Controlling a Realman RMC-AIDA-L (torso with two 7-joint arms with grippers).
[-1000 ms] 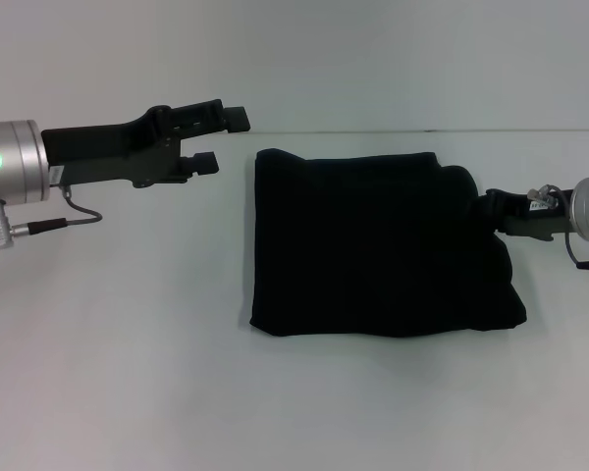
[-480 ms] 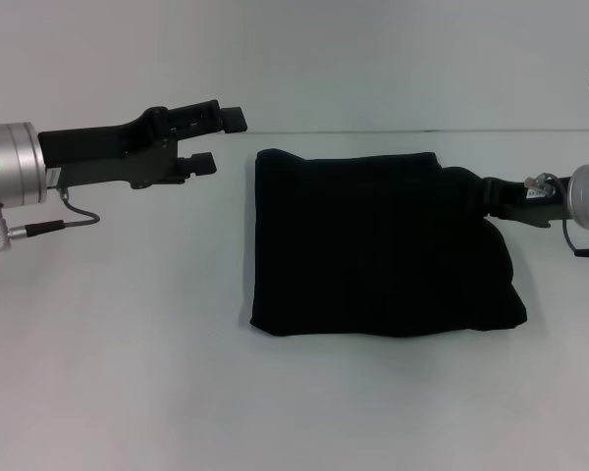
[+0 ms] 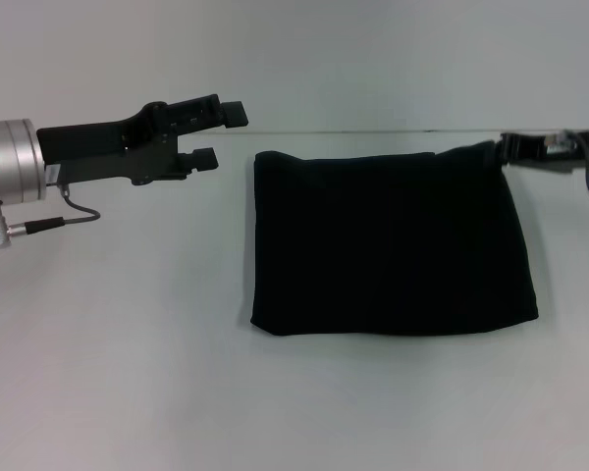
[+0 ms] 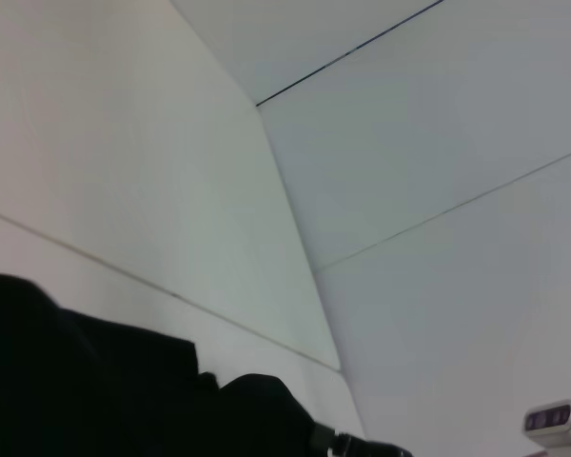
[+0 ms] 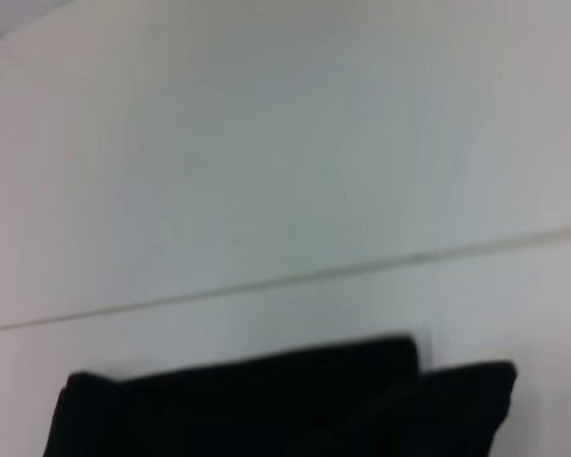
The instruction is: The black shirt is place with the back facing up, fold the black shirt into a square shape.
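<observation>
Since a second ago the right arm has pulled back and away toward the far right edge, and the fabric's right side, bunched and pushed in before, now lies spread out flatter with a straighter edge.

Nearest in the head view, the soft plain black shirt (image 3: 388, 240) lies folded into a rough rectangle on the white surface (image 3: 128, 373), a little right of centre, with its near edge straight and its corners slightly rounded. Beyond its left edge hovers the left pincer (image 3: 221, 137), released with its fingers apart, close to the shirt's far-left corner but not touching it. At the far right, the right pincer (image 3: 506, 147) sits at the shirt's raised far-right corner; it grips the cloth there.

The shape looks wider than deep, so the fold is probably nearly done, needing only tidying. To finish well, the right corner should be laid down flat without dragging the layers, and any withdrawal should go outward, clear of the fabric.
</observation>
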